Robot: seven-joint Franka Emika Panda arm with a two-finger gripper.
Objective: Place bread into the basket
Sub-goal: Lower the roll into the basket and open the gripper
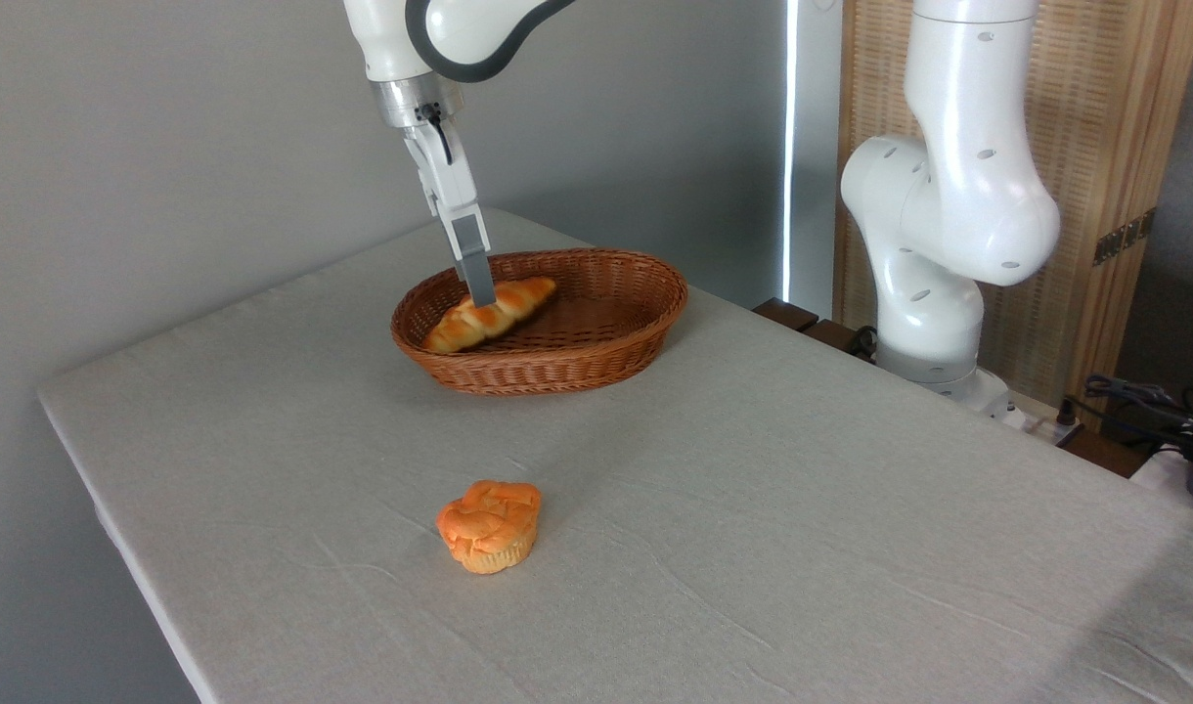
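End effector (482,293) pointing straight down at mid-length of braided bread loaf (490,314); only one finger visible, so opening and grip cannot be told. Loaf lies inside wicker basket (596,357). Orange muffin (490,525) well below, on surface (802,508).

Plain grey wall (166,147) behind; bright vertical light strip (790,147) beside a wooden slatted screen (1105,147) at right. Pale cloth-covered table (802,508) in front, black cables (1134,401) at far right.

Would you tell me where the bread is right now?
The bread lies inside the basket, toward its left side, under the gripper.
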